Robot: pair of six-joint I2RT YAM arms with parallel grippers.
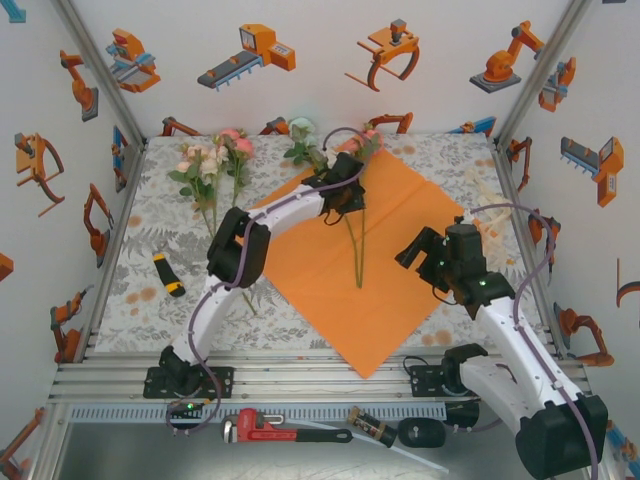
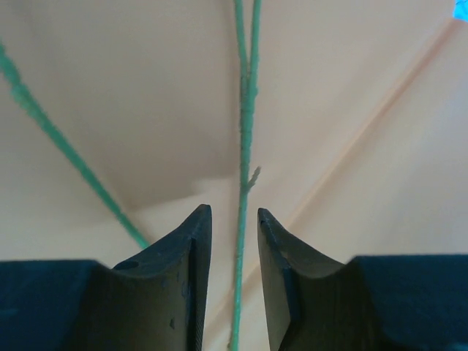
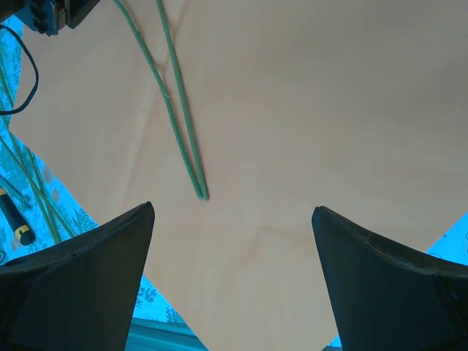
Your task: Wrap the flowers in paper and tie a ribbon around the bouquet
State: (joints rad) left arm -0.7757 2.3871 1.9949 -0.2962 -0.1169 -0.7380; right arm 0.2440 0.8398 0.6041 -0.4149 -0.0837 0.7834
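Bright orange paper [image 1: 400, 215] lies flat, set cornerwise, mid desk [image 1: 150, 240]. A few flowers [image 1: 357, 245] lie on it, stems toward the arms, blooms at its far edge. A spare bunch [image 1: 212, 160] lies far left, off the sheet. Left pincer [image 2: 233, 212] straddles one thin stem [image 2: 246, 131], jaws slightly parted, not pinching. Right pincer [image 3: 232, 209] hovers over the sheet, wide open, empty. Stems look light, wiry, prob. slippery: grip mid-stem, not the soft blooms. Paper looks thin, creases easily; take it by a corner.
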